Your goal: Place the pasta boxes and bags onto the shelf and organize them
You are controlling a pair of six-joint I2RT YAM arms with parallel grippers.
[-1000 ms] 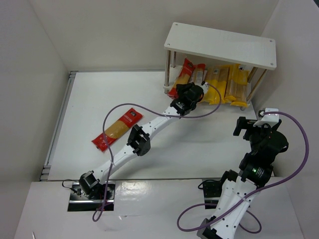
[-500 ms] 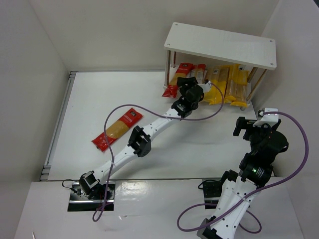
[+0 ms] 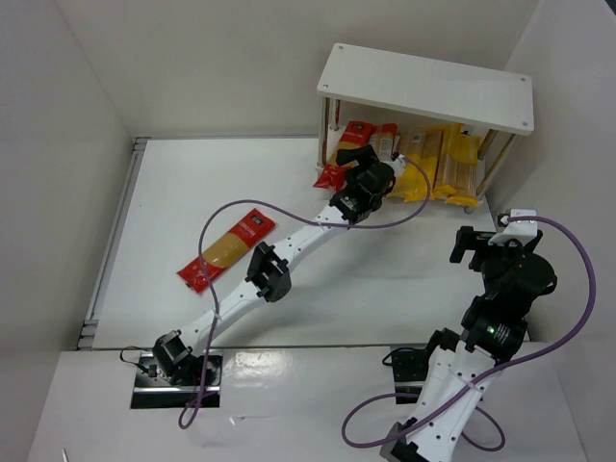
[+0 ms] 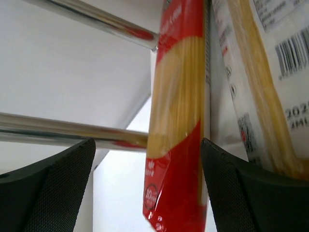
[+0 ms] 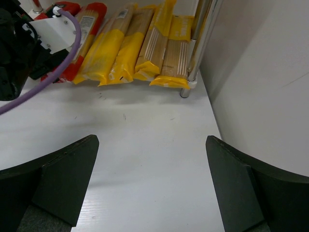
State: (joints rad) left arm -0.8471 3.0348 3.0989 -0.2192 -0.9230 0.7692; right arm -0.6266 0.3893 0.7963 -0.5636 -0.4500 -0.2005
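left tool [image 3: 354,159] stands wide at the left end of the shelf [image 3: 423,87]. you see a red-ended pack [image 4: 176,121] between its fingers, ungripped, under the top board near the yellow packs [image 5: 145,48]. right tool [image 5: 149,159] is wide above the counter [image 3: 385,279]. a spare pack [image 3: 226,250] lies well apart.

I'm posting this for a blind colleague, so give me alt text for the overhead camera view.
The left gripper reaches into the left end of a white shelf, at a red-ended spaghetti pack beside yellow packs. Another red-ended pack lies on the table; the right gripper hovers near the shelf's right end.
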